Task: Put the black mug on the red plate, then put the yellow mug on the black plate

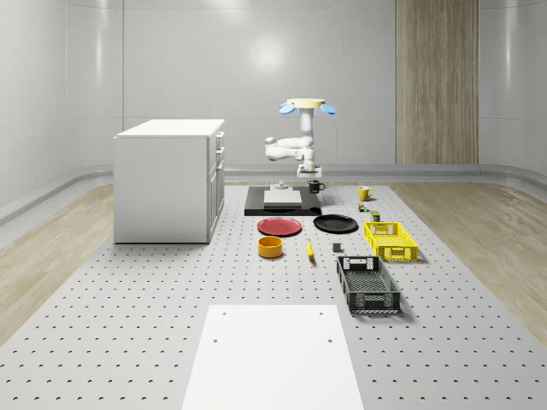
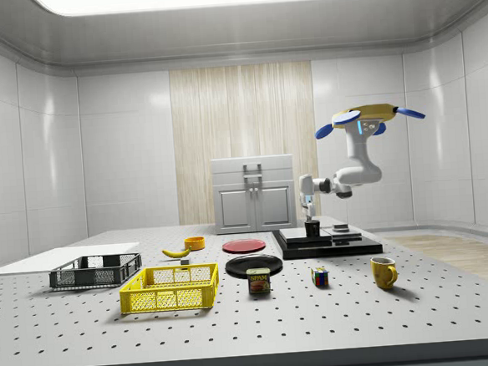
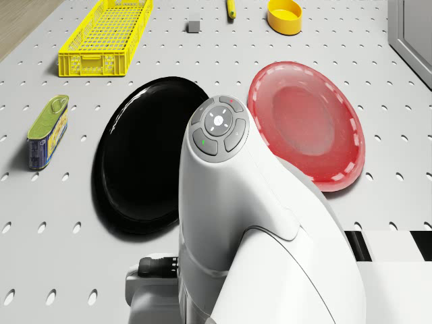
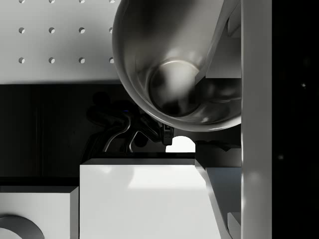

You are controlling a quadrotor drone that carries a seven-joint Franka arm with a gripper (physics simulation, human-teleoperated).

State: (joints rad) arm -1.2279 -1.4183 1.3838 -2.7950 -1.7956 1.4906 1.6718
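The gripper (image 2: 311, 214) points straight down just above the black mug (image 2: 312, 228), which is upright over the black platform (image 2: 328, 245) near its edge. In the wrist view the mug's (image 4: 174, 64) open mouth lies directly under the camera with one finger (image 4: 222, 40) crossing its rim; whether the fingers are closed on the rim or merely straddle it cannot be told.

Above the gripper, the white arm (image 2: 344, 178) bends at an elbow and rises to the drone (image 2: 367, 120), which hovers over the black platform in the side view. In the drone view the arm's last link (image 3: 256, 229) carries a round button pad (image 3: 218, 125).

The red plate (image 1: 280, 226) and the black plate (image 1: 336, 224) lie side by side on the perforated surface (image 1: 128, 299), just in front of the platform. The yellow mug (image 2: 383, 271) stands apart at the side view's right.

A tin (image 2: 258, 281) labelled "SPAM" sits by the black plate, with a colour cube (image 2: 320, 276) near it. Further off are a yellow crate (image 2: 171, 289), a black crate (image 2: 95, 271), a banana (image 2: 176, 252), a yellow bowl (image 2: 195, 243) and a white cabinet (image 1: 169, 179).
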